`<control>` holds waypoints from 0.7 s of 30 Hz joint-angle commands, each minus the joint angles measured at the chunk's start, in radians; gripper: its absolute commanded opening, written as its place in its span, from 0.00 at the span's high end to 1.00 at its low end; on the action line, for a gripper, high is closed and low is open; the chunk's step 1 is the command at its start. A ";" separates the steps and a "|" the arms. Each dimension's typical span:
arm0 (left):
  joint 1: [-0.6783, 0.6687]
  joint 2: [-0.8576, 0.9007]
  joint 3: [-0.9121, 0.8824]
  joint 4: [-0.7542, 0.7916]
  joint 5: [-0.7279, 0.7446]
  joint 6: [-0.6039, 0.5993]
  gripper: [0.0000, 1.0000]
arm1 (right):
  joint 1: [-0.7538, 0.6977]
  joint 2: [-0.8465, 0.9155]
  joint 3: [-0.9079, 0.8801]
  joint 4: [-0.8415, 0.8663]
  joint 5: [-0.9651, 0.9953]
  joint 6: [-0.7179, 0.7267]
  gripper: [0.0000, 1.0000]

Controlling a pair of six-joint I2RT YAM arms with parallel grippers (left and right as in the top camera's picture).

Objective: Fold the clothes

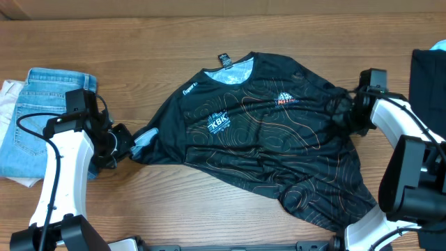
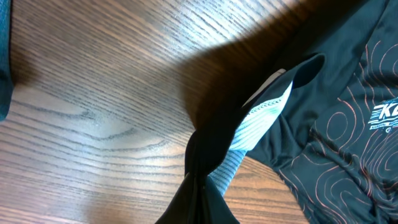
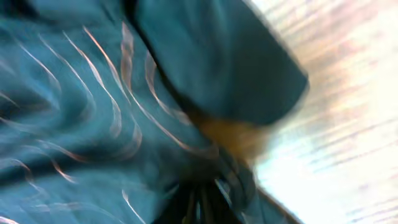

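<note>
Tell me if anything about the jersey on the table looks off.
Yes. The jersey lies crooked and rumpled, not flat. Its sleeve at the left gripper is pinched up at its open end, pale lining showing; the other side bunches at the right gripper.

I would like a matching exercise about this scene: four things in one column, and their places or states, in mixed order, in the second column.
Things:
1. jersey
2. jeans
3. left gripper
4. right gripper

Places or states:
A. shut on the jersey, on its side far from the jeans
B. folded, at the left edge of the table
C. spread out between the two grippers
D. shut on the jersey, on its side nearest the jeans

Pairs: 1-C; 2-B; 3-D; 4-A
</note>
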 commanded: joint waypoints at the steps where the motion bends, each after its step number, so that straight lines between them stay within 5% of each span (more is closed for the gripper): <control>1: 0.004 -0.005 0.003 -0.003 -0.007 0.003 0.96 | -0.002 0.004 0.013 0.077 0.005 -0.002 0.96; 9: 0.004 -0.006 0.003 0.033 0.013 -0.057 0.96 | -0.002 0.004 0.207 0.261 0.002 -0.002 0.96; 14: 0.004 -0.006 0.003 0.064 0.025 -0.072 0.96 | -0.002 0.005 0.362 0.166 0.002 -0.002 0.94; 16: 0.004 -0.006 0.003 0.064 0.032 -0.071 0.96 | -0.002 0.005 0.375 0.072 0.006 -0.002 0.55; 21: 0.004 -0.006 0.003 0.071 0.031 -0.071 0.96 | -0.004 0.025 0.322 -0.142 0.109 -0.002 0.45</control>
